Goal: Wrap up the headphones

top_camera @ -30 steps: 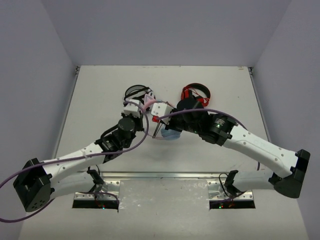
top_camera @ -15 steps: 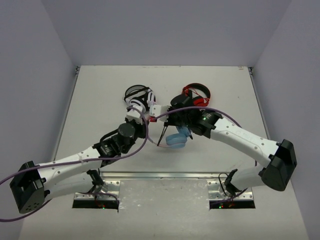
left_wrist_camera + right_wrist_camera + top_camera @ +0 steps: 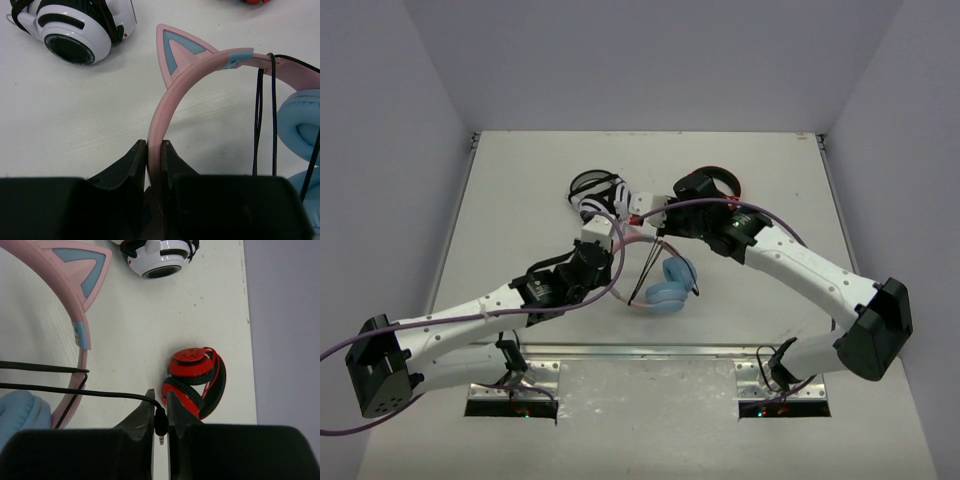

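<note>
The headphones are held up above mid-table, with light-blue earcups (image 3: 668,290) and a pink headband (image 3: 165,100) bearing a pink cat ear (image 3: 177,50). My left gripper (image 3: 154,150) is shut on the headband, which stands edge-up between the jaws; it sits left of the earcups in the top view (image 3: 607,240). My right gripper (image 3: 160,410) is shut on the plug end (image 3: 160,422) of the thin black cable (image 3: 645,270). It is just beyond the headphones in the top view (image 3: 645,218). The cable runs taut from the plug and crosses the headband (image 3: 80,325) in two strands.
Black-and-white headphones (image 3: 598,192) lie just behind my left gripper, also in the left wrist view (image 3: 75,30). Red-and-black headphones (image 3: 715,185) lie close beside my right gripper, also in the right wrist view (image 3: 197,382). The table's back edge (image 3: 650,132) and walls lie beyond.
My right gripper has moved toward the back of the table with the plug, pulling the cable taut. The earcups have shifted toward the near edge. The left gripper keeps hold of the headband.
</note>
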Robot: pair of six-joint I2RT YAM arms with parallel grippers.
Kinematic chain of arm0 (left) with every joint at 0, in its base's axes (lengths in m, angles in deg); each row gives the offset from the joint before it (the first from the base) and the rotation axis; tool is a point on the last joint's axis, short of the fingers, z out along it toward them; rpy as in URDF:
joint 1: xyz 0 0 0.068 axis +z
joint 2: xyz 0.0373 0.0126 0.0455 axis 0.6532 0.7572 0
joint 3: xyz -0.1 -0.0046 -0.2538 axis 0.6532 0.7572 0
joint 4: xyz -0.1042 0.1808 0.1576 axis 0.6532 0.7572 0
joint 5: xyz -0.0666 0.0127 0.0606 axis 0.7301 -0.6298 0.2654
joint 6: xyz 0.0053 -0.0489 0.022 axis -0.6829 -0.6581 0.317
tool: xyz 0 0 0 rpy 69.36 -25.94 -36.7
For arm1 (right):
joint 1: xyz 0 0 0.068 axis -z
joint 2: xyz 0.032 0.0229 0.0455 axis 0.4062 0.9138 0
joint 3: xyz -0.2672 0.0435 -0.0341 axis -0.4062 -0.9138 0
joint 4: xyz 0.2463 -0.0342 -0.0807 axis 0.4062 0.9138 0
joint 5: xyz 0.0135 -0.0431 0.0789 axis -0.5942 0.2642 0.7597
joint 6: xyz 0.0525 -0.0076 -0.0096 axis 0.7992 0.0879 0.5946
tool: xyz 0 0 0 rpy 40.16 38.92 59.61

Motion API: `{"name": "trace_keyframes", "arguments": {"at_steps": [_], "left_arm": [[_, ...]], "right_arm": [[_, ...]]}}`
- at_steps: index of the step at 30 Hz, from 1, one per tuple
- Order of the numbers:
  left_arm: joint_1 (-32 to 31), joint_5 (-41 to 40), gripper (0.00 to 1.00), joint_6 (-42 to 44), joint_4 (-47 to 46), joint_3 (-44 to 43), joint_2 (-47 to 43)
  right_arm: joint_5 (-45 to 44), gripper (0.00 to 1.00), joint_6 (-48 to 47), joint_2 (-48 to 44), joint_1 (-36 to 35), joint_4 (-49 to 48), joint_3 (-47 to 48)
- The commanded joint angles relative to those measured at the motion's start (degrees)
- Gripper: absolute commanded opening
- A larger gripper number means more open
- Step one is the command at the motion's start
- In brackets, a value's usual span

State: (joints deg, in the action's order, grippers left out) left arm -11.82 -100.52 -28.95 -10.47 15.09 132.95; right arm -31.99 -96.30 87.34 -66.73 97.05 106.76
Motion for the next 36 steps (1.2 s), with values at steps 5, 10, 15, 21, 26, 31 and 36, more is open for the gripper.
{"name": "trace_keyframes", "arguments": {"at_steps": [5,10,15,21,26,31,36], "left_arm": [[-1.3,1.2,0.0,-2.0,4.9,-3.2,-1.5],[-1.3,4.0,0.01,-0.9,6.1,-4.8,-4.4],[-1.3,6.1,0.01,0.3,5.7,-5.6,-7.5],[-1.3,8.6,0.0,2.8,3.8,-7.0,-8.6],[-1.3,4.8,0.0,3.8,2.4,-8.9,-7.6],[-0.7,3.5,0.0,6.1,-2.2,-9.8,-8.1],[2.0,9.8,0.0,8.2,-6.4,-11.1,-5.9]], "right_arm": [[1.2,0.01,1.9,-0.1,4.3,-3.7,2.4],[-0.2,0.09,3.0,0.2,7.0,-8.0,-0.3],[1.3,0.07,4.2,1.3,7.2,-7.8,-0.6],[3.1,0.11,5.6,0.4,7.2,-9.5,-2.2],[5.9,0.2,8.2,-0.3,8.0,-7.4,-1.5],[10.2,0.28,12.6,-0.8,11.4,-6.0,-2.2],[12.9,0.38,14.9,-0.7,12.4,-5.9,-2.5]]}}
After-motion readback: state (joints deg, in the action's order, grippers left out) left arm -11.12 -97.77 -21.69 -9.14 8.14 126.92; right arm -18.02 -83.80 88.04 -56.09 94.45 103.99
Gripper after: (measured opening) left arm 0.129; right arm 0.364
